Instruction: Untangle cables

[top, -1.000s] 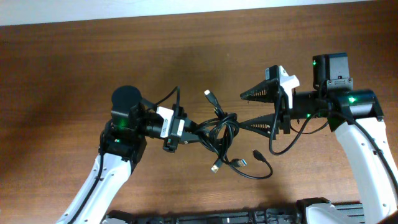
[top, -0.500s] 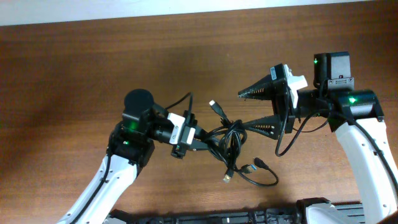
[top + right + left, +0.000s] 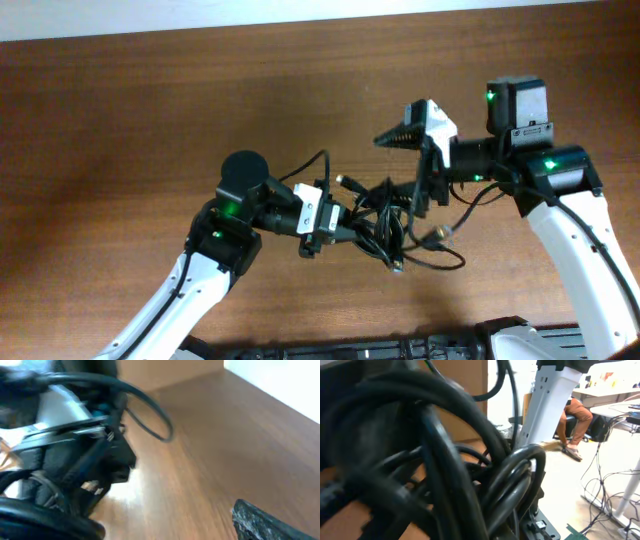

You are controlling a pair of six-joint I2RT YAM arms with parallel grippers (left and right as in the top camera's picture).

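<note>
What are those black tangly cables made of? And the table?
The cables look like black rubber or soft plastic: smooth, slightly shiny skin bending in loops. One plug end looks metallic, pale and glinting. The table looks like brown wood or wood-look laminate, showing streaky grain; I cannot tell which.

Both arms reach inward, tips close; left claw [image 3: 340, 222] apparently clamped; right claw [image 3: 410, 165] spread wide.

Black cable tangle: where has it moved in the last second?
The left gripper, gripping the tangled black cables, carried them right, up to the open right gripper, which edged left. Unchanged: left grip held, right open, cables still tangled.
</note>
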